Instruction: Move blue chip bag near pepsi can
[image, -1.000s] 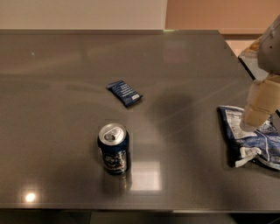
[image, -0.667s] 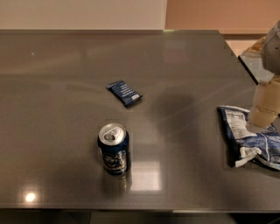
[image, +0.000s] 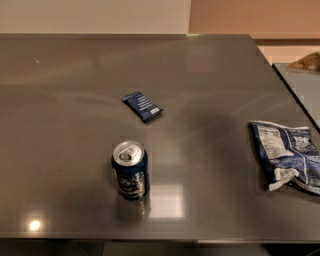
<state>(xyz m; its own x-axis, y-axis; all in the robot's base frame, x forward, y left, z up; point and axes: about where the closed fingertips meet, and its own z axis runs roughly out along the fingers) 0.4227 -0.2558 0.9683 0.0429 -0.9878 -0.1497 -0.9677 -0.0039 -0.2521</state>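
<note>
In the camera view, a dark grey glossy table is seen from its near side, looking slightly down. The pepsi can stands upright on the front-left part of the table, not far from the near edge. Its silver top with the pull-tab is turned toward the camera, and a round logo is seen on its dark blue side. A faint reflection of the can is seen on the table just below it.

The blue chip bag lies flat and crumpled at the right side of the table, and it is partly cut off by the picture border. A white nutrition label is seen on its upper part, and a white crumpled corner at its lower left. The bag is well apart from the can, with bare table between them.

A small dark blue packet with white print lies flat behind the can, turned at an angle. Neither the can nor the bag is touched by it.

Beyond the right edge of the table a second, lighter surface is seen, and on it a yellowish-brown thing that cannot be identified.

The gripper is nowhere seen in this view, so its state cannot be told. The bag and the can are not held or touched by it.
</note>
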